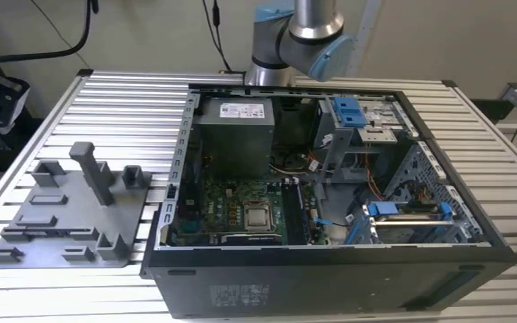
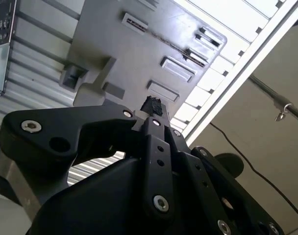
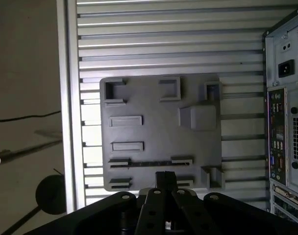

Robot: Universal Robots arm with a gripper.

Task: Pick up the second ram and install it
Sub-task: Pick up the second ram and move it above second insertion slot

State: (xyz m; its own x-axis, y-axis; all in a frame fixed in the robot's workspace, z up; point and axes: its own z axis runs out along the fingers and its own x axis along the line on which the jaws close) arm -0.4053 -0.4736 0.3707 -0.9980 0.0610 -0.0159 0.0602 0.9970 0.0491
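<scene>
Ram (image 3: 149, 164) on tray (image 3: 159, 132), near gripper (image 3: 164, 178)

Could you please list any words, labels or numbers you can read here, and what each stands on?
None can be read.
The white label on the power supply: too small to read.
The pale print on the computer case, on its near wall: too small to read.

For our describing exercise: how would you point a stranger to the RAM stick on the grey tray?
Start at the open computer case on the slatted table; to the exterior view's left of it lies a grey plastic tray with a tall post. On the tray, the RAM stick runs between two small holders. It alone is a thin dark strip among grey blocks.
</scene>
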